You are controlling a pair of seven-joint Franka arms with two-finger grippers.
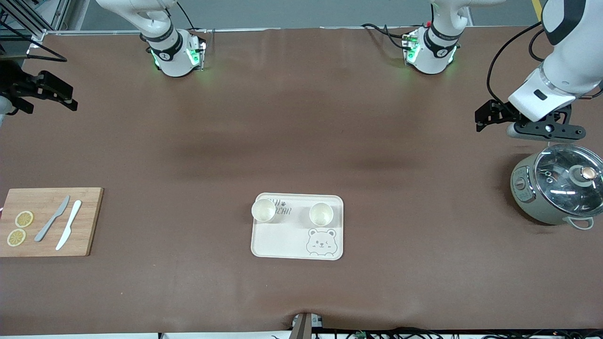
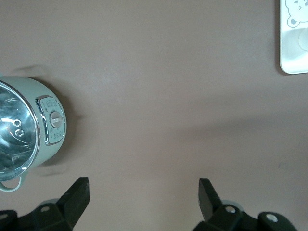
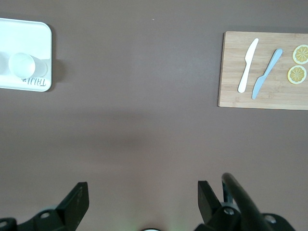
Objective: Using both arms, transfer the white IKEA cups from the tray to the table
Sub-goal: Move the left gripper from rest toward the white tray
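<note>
Both sets of jaws stand wide apart and hold nothing. The left gripper hangs over bare table beside the cooker; the right gripper hangs at the right arm's end, above bare table. Both white IKEA cups stand upright on the tray, well apart from either gripper. Procedure: bring each arm over its closer cup, centre the jaws on the rim, then descend vertically.

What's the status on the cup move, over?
Left gripper open beside pot; right gripper open, waiting at its table end. Both cups on tray. Nothing blocking.
</note>
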